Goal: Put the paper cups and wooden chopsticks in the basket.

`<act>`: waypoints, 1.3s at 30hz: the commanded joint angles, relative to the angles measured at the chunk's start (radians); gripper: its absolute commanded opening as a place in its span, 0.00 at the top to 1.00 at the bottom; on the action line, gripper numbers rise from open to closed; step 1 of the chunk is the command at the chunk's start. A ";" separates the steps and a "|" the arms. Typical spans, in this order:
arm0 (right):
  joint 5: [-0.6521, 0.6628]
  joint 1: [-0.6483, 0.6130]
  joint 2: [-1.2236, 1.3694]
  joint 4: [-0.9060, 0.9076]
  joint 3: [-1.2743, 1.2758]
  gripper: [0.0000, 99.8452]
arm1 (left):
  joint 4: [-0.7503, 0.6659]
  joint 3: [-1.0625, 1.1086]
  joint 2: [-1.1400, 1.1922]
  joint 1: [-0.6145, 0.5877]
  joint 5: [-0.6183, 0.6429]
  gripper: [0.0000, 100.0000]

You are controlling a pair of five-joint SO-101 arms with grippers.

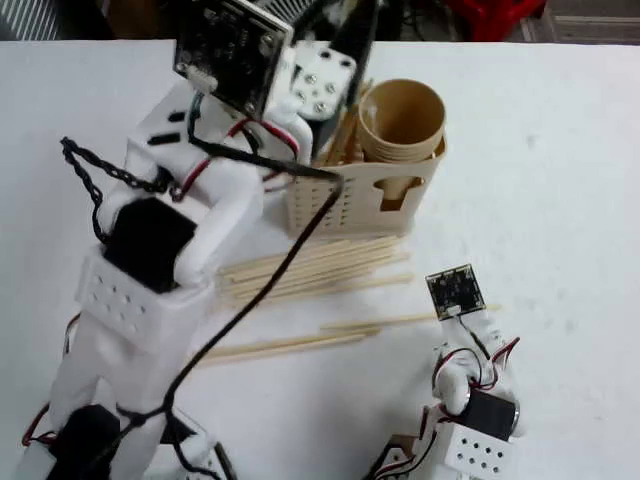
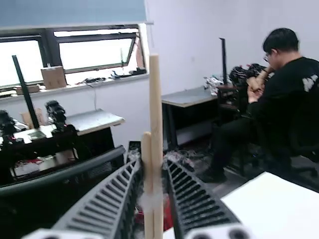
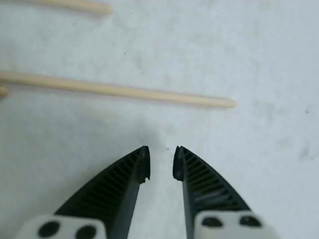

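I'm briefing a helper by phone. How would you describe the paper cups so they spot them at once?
On the white table, find the pale slotted basket. The paper cups stand nested in it, mouth up: wide, round and tan, unlike the thin chopsticks lying beside it.

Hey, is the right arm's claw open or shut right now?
Open. The right claw has a gap between its tips, with bare table showing through it.

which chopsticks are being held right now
The pair upright between the left gripper's jaws; the chopsticks on the table lie flat, ungripped.
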 commanded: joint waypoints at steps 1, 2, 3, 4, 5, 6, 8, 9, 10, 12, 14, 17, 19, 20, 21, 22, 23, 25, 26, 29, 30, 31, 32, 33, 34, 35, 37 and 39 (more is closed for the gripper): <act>-0.009 -0.012 -0.005 -0.021 -0.003 0.90 | -0.081 0.005 0.101 -0.073 0.009 0.98; -0.009 -0.012 -0.005 -0.021 -0.003 0.90 | -0.081 0.005 0.128 -0.084 0.009 0.98; -0.009 -0.012 -0.005 -0.021 -0.002 0.90 | -0.081 0.005 0.154 -0.091 0.009 0.98; -0.009 -0.012 -0.005 -0.021 0.000 0.90 | -0.081 0.005 0.176 -0.099 0.009 0.98; -0.009 -0.012 -0.005 -0.021 0.000 0.90 | -0.081 0.006 0.196 -0.104 0.009 0.98; -0.009 -0.012 -0.007 -0.021 0.002 0.90 | -0.080 0.006 0.211 -0.105 0.009 0.98; -0.008 -0.013 -0.007 -0.033 0.017 0.90 | -0.054 0.008 0.228 -0.104 0.009 0.98; -0.008 -0.013 -0.007 -0.045 0.023 0.90 | -0.040 0.008 0.232 -0.102 0.009 0.98; -0.009 -0.013 -0.007 -0.051 0.026 0.90 | -0.028 0.008 0.237 -0.101 0.009 0.97; -0.009 -0.013 -0.007 -0.051 0.026 0.90 | -0.003 0.008 0.240 -0.102 0.009 0.97; -0.009 -0.013 -0.007 -0.051 0.026 0.90 | 0.031 0.008 0.239 -0.105 0.009 0.97; -0.009 -0.013 -0.007 -0.051 0.026 0.90 | 0.080 0.006 0.236 -0.107 0.009 0.97; -0.009 -0.013 -0.007 -0.051 0.026 0.90 | 0.103 0.006 0.236 -0.108 0.009 0.97; -0.009 -0.013 -0.007 -0.051 0.026 0.90 | 0.107 0.006 0.234 -0.108 0.009 0.97; -0.009 -0.013 -0.007 -0.051 0.026 0.90 | 0.115 0.002 0.234 -0.108 0.009 0.96; -0.009 -0.013 -0.007 -0.051 0.026 0.90 | 0.123 0.000 0.234 -0.108 0.009 0.94; -0.009 -0.013 -0.007 -0.051 0.026 0.90 | 0.126 0.000 0.234 -0.108 0.009 0.91; -0.009 -0.013 -0.007 -0.050 0.026 0.90 | 0.138 0.000 0.234 -0.110 0.009 0.86; -0.009 -0.013 -0.007 -0.050 0.026 0.90 | 0.147 -0.002 0.232 -0.116 0.009 0.87; -0.009 -0.013 -0.007 -0.050 0.026 0.90 | 0.172 -0.037 0.232 -0.131 0.011 0.90; -0.009 -0.013 -0.007 -0.050 0.026 0.90 | 0.193 -0.063 0.232 -0.137 0.011 0.89; -0.009 -0.013 -0.007 -0.050 0.026 0.90 | 0.226 -0.094 0.232 -0.142 0.011 0.89; -0.009 -0.013 -0.007 -0.050 0.026 0.90 | 0.261 -0.127 0.232 -0.143 0.011 0.89; -0.009 -0.013 -0.007 -0.050 0.026 0.90 | 0.302 -0.164 0.232 -0.145 0.011 0.89; -0.009 -0.013 -0.007 -0.050 0.026 0.90 | 0.351 -0.198 0.232 -0.145 0.009 0.90; -0.009 -0.013 -0.007 -0.050 0.026 0.90 | 0.411 -0.233 0.232 -0.140 0.003 0.90; -0.009 -0.010 -0.007 -0.050 0.026 0.90 | 0.583 -0.316 0.232 -0.131 -0.011 0.90; -0.009 -0.010 -0.007 -0.050 0.026 0.90 | 0.792 -0.410 0.232 -0.096 -0.094 0.90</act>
